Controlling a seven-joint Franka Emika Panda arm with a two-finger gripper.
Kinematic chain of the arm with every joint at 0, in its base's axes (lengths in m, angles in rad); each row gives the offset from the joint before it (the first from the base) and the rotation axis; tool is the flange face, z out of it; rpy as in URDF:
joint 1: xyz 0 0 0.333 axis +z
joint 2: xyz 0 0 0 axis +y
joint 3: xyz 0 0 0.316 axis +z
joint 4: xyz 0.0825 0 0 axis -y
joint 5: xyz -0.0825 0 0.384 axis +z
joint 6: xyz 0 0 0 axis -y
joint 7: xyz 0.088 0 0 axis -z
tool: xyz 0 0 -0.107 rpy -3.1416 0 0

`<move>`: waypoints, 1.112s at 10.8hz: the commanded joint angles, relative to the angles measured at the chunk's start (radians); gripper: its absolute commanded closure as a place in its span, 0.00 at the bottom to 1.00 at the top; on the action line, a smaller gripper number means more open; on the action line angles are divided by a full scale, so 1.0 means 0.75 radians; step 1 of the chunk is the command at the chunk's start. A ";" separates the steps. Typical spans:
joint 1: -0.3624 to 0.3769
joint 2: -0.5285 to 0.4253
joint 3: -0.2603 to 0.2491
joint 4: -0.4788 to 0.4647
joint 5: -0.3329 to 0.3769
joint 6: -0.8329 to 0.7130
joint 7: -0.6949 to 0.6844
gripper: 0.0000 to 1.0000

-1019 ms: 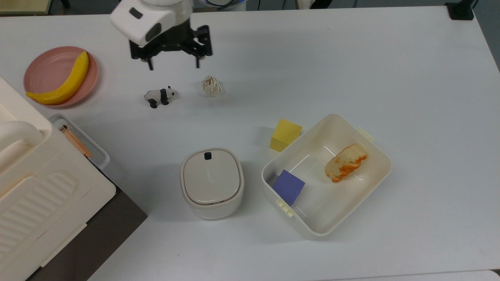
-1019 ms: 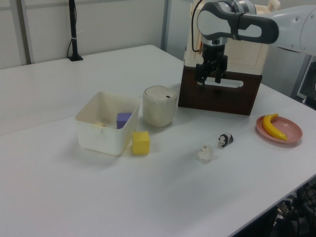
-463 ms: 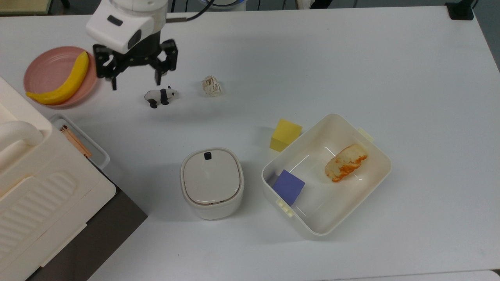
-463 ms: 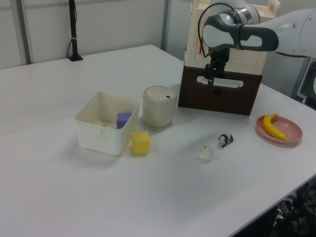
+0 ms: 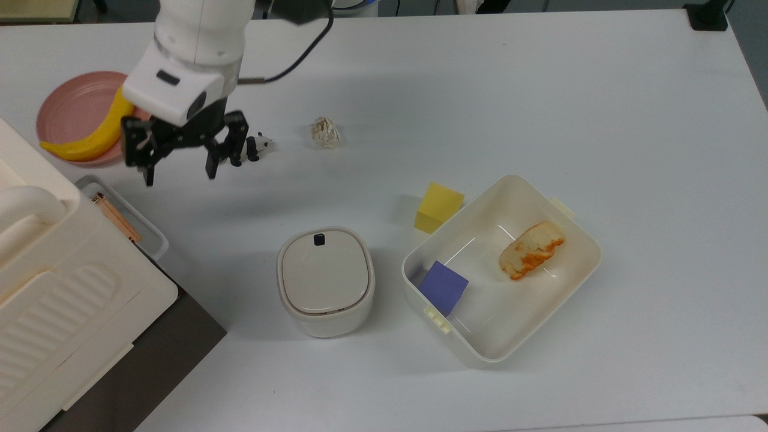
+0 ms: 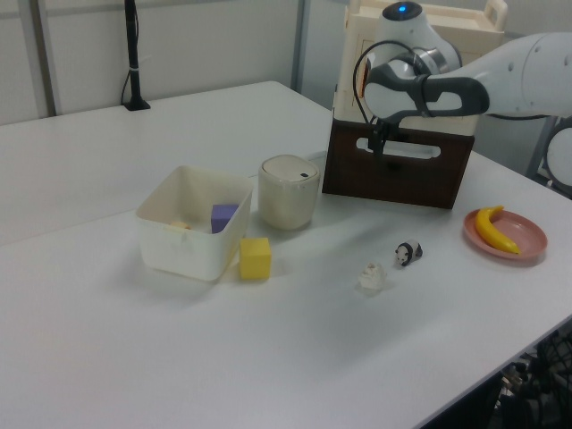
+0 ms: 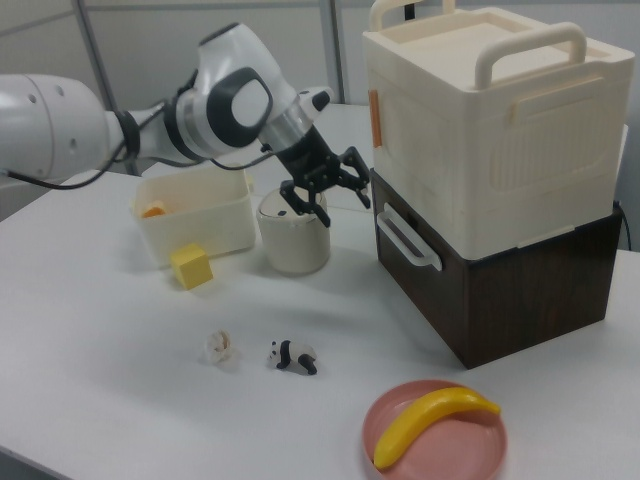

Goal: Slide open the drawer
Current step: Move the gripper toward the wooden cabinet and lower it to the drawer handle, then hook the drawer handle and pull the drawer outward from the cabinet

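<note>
The drawer [image 7: 470, 290] is seen at the right view's right on the white desk [image 5: 540, 90], its dark-brown front panel closed flush and carrying a translucent white loop handle [image 7: 405, 238]. A cream ribbed case [image 7: 490, 120] with a handle on top is stacked on it.

The gripper [image 5: 178, 171] is held above the desk with its 2 fingers [image 5: 211, 163] spread apart and nothing between them (in the left view it hangs just in front of the handle, not touching it).

A white tub [image 5: 579, 264] at the top view's right holds 2 things: a purple block [image 5: 443, 287] in one corner and an orange-and-cream bread-like piece [image 5: 531, 249] near the opposite wall. A yellow block [image 5: 438, 207] sits outside, just beside the tub's rim. A cream lidded pot [image 5: 325, 281] stands near the tub, its lid on.

A pink plate [image 5: 69, 108] carries 1 banana [image 7: 430, 421]. A toy panda [image 7: 292, 356] and a crumpled paper ball [image 5: 324, 132] lie apart on the desk.
</note>
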 commanded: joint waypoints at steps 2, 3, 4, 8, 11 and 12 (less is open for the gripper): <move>-0.041 0.118 -0.039 -0.009 -0.104 0.263 -0.012 0.18; -0.056 0.126 -0.039 -0.007 -0.110 0.292 -0.012 0.18; -0.070 0.140 -0.039 -0.007 -0.114 0.305 -0.012 0.21; -0.082 0.153 -0.039 -0.019 -0.176 0.325 -0.065 0.89; -0.080 0.141 -0.037 -0.054 -0.170 0.319 -0.108 1.00; -0.074 0.124 -0.037 -0.082 -0.170 0.317 -0.120 1.00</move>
